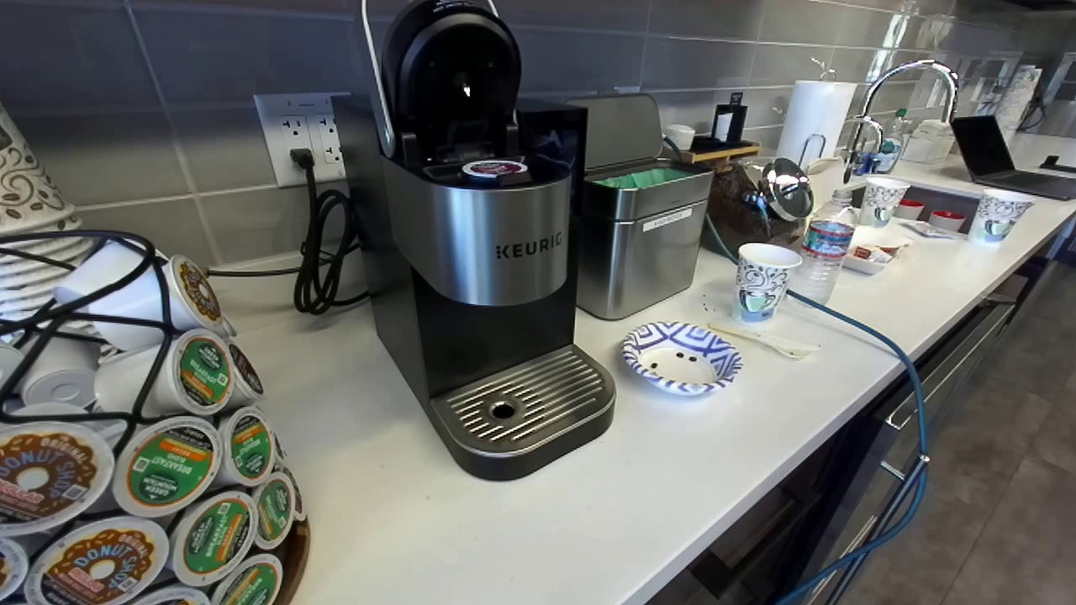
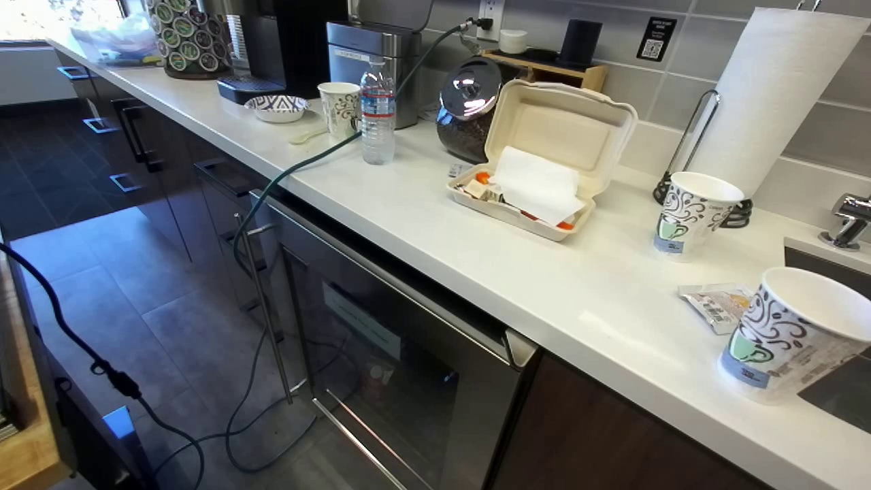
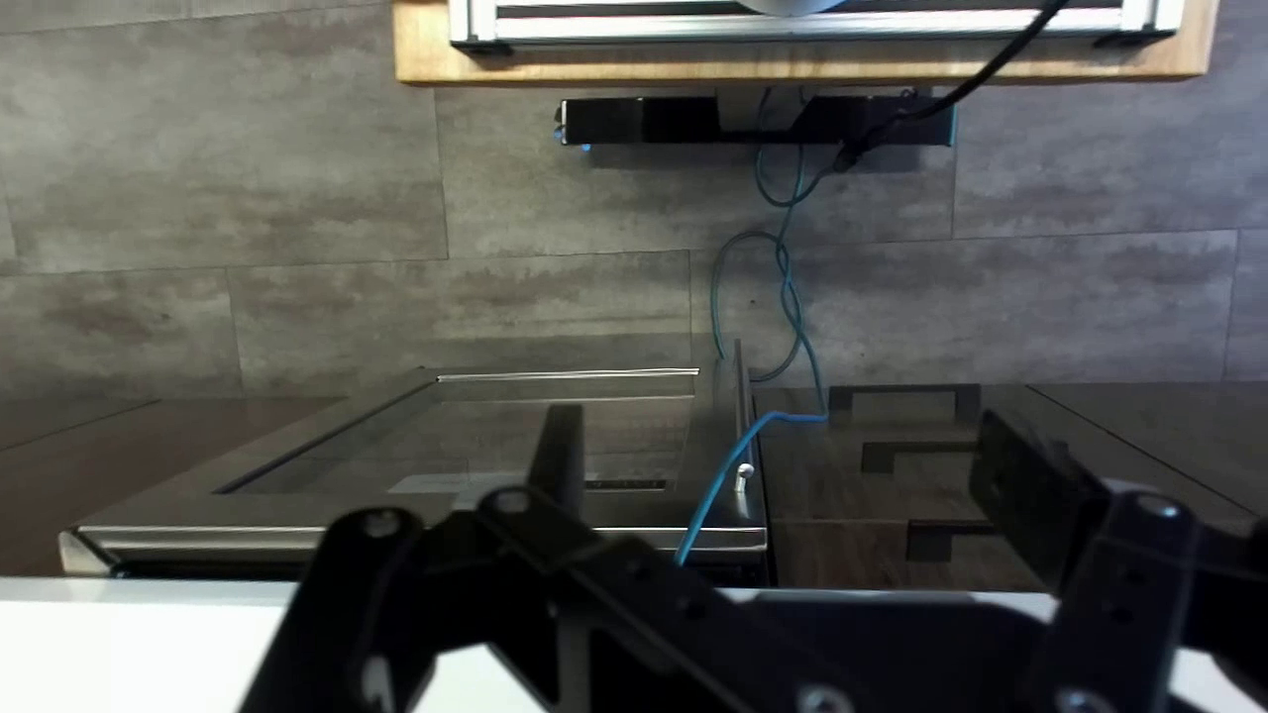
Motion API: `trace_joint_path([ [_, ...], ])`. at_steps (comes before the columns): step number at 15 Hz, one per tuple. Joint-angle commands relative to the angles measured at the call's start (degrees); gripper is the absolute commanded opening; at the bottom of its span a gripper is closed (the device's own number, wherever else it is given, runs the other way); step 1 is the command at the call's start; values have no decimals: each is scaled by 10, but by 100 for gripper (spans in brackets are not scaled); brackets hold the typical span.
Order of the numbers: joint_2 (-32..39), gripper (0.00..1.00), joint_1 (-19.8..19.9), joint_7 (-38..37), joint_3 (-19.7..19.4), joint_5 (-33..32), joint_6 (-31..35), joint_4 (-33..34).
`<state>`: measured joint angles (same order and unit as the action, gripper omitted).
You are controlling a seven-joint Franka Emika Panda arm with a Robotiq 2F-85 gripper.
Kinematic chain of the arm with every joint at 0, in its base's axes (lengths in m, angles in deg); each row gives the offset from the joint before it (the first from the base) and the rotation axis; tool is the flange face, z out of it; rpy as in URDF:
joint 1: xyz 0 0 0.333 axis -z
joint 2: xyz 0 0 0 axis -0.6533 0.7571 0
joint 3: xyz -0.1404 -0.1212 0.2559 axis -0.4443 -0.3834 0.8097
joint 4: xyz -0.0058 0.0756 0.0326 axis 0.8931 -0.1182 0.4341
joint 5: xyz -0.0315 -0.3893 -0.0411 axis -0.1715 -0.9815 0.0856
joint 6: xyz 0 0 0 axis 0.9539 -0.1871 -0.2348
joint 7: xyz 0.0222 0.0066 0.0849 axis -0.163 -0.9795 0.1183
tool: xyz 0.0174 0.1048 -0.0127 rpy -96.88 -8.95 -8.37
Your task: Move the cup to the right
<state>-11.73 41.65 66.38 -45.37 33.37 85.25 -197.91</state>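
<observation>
On the white bench (image 1: 378, 521), clear of my tool (image 3: 783, 446) with its fingers spread wide, I see the cup (image 1: 762, 290) upright: tapered, white, dark swirls, a greenish mug print, blue band at the foot.

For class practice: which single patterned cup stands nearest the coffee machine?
The cup beside the water bottle; the other two cups stand nearer the sink.

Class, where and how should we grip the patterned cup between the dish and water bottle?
Probably from above, jaws straddling the rim of the cup where it faces the dish: the cup stands upright, mouth open, and the bottle crowds its other side.
</observation>
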Motion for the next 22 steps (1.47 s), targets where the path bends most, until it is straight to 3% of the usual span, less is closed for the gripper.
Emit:
trace_joint_path([
  [1, 33, 100, 3, -107, 23, 76, 32, 1],
  [5, 69, 100, 9, -191, 52, 141, 173, -10],
  [11, 147, 100, 25, -273, 100, 99, 389, -23],
  [13, 173, 100, 50, -342, 126, 58, 394, -14],
  [14, 150, 100, 23, -294, 98, 80, 382, -19],
  [22, 196, 100, 42, -369, 122, 57, 396, -8],
])
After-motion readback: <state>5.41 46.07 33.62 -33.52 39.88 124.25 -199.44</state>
